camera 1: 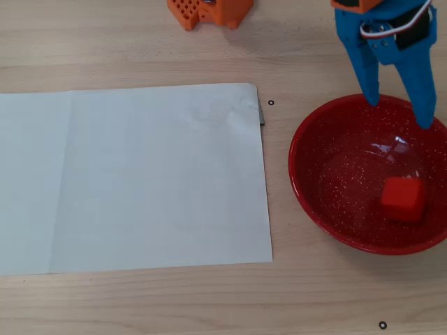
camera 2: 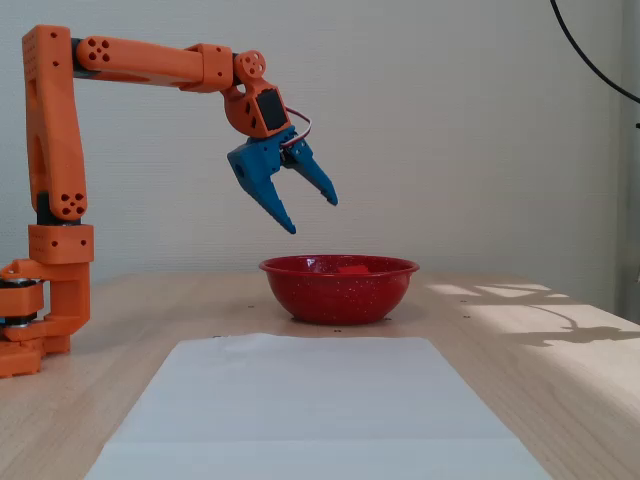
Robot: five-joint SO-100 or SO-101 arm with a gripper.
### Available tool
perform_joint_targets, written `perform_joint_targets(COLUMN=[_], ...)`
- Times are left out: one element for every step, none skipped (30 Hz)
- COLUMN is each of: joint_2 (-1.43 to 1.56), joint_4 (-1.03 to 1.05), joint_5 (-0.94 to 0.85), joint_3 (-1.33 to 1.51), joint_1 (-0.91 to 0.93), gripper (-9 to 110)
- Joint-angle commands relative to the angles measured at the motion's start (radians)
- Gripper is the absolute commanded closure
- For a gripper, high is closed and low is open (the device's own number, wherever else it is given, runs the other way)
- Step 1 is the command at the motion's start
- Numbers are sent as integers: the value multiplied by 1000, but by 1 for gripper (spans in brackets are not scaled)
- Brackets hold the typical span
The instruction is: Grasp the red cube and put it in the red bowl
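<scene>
The red cube (camera 1: 403,199), small, matte, lies inside the speckled red bowl (camera 1: 307,188).

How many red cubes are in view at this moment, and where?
1. The red cube lies inside the red bowl, toward its right side in the overhead view. None shows on the white paper or the table.

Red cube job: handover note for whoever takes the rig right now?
End effector: open, empty, raised above the red bowl's rim, clear of it in the fixed view.
Red cube: resting inside the bowl, near the side away from the white paper sheet in the overhead view.
Done: cube is in the bowl and released.
Left: probably only retracting the arm; nothing else to place.
</scene>
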Motion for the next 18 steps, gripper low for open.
perform_joint_targets(joint_2=[156, 161, 164, 170, 173, 178, 181, 186, 189, 192, 195, 201, 206, 212, 221, 227, 236, 244], joint_4=[20, 26, 41, 58, 77, 97, 115, 137, 161, 189, 210, 232, 253, 281, 308, 337, 365, 393], joint_5=[-17, -20, -23, -23, -25, -31, -31, -31, -28, -25, -21, -17, -14, -11, -3, 0, 3, 8], joint_3=[-58, -72, -89, -107, -127, -147, -167, -186, -207, -230, -252, -270, -287, -302, -316, -331, -347, -362], joint_1=[-29, -34, -40, -46, -52, -61, -71, -81, -92, -106, -120, -138, -155, -175, -192, -209, -229, -249], gripper=[72, 74, 76, 80, 85, 88, 90, 92, 94, 96, 98, 101, 101, 101, 101, 101, 101, 101])
